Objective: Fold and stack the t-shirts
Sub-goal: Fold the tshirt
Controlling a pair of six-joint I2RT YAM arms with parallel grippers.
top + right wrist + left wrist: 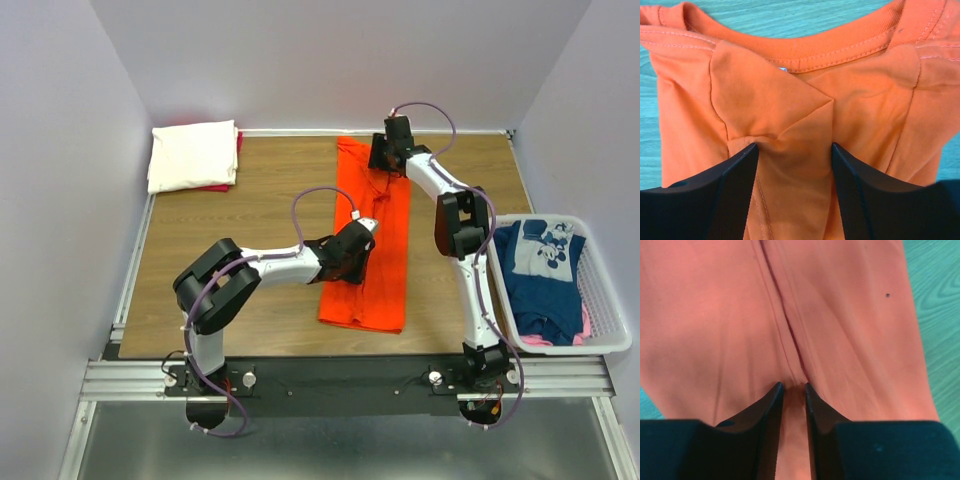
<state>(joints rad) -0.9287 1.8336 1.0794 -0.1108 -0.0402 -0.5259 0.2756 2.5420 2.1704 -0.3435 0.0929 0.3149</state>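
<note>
The bright orange t-shirt [380, 270] lies folded into a long narrow strip down the middle of the table. My left gripper [364, 232] is at the strip's centre line near its middle. In the left wrist view the gripper [794, 386] has its jaws nearly closed, pinching a ridge of orange cloth [840, 330]. My right gripper [386, 158] is at the far collar end. In the right wrist view the gripper [795, 145] is open, its jaws straddling a folded sleeve flap just below the collar [805, 47].
A folded cream-white shirt [192, 155] lies on a red-pink one [215, 187] at the far left corner. A white lattice basket [610, 300] at the right edge holds the navy printed shirt [540, 270] and some pink cloth [540, 341].
</note>
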